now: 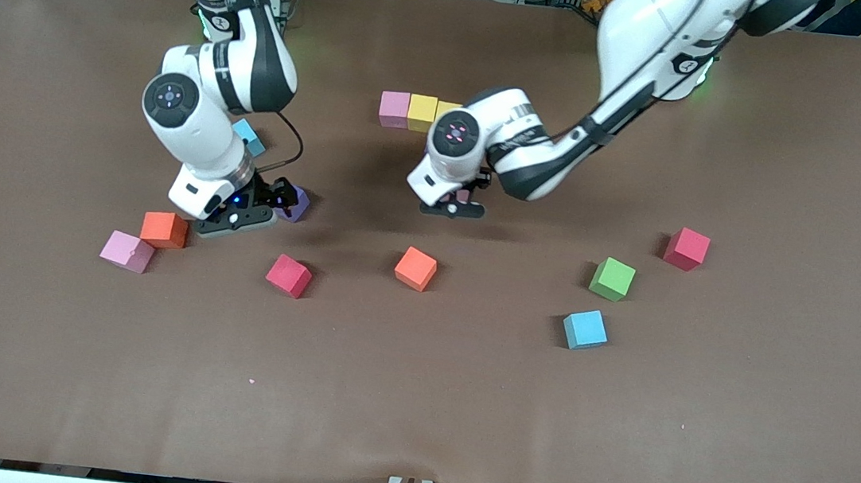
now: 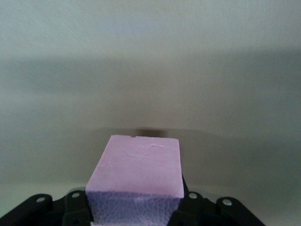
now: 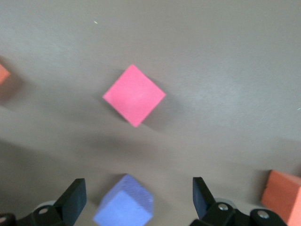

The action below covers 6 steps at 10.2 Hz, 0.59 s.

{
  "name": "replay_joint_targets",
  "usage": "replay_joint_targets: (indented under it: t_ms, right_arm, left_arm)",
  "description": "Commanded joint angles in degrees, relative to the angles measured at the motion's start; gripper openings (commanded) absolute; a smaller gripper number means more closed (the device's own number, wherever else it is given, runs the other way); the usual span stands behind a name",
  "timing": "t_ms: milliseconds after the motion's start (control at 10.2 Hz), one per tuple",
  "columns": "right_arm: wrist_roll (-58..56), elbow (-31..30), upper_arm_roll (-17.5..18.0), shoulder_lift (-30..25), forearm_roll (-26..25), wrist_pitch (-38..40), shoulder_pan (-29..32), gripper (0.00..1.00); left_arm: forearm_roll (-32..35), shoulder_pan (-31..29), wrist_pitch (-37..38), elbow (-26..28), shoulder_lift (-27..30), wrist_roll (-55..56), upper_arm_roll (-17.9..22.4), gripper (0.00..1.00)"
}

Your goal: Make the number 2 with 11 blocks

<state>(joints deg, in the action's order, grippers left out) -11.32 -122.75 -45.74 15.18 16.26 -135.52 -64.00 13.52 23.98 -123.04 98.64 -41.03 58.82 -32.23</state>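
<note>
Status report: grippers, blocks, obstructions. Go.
Left gripper shut on pink block, near the started row. Right gripper open over purple block. Nine blocks loose; nothing in the way seen.

Free: bare tabletop nearest the front camera | Obstacles: scattered blocks across the middle, from pink block to red block | Gaps: wide between orange block and green block
</note>
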Motion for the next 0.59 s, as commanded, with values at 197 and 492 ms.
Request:
replay_joint_targets:
  t_ms: [197,492]
  right_arm:
    - [-10.2,7.7,1.3,7.6,-0.2,-3.3,3.4,1.0]
    - [-14.7,12.1,9.0,11.4,0.1,-3.4,10.3,1.0]
  left_arm:
    - [-0.1,3.0,-1.3,-1.4,-1.9,0.8,1.1,0.29]
    - [0.0,3.8,-1.7,-2.7,-3.0,1.6,1.1,0.29]
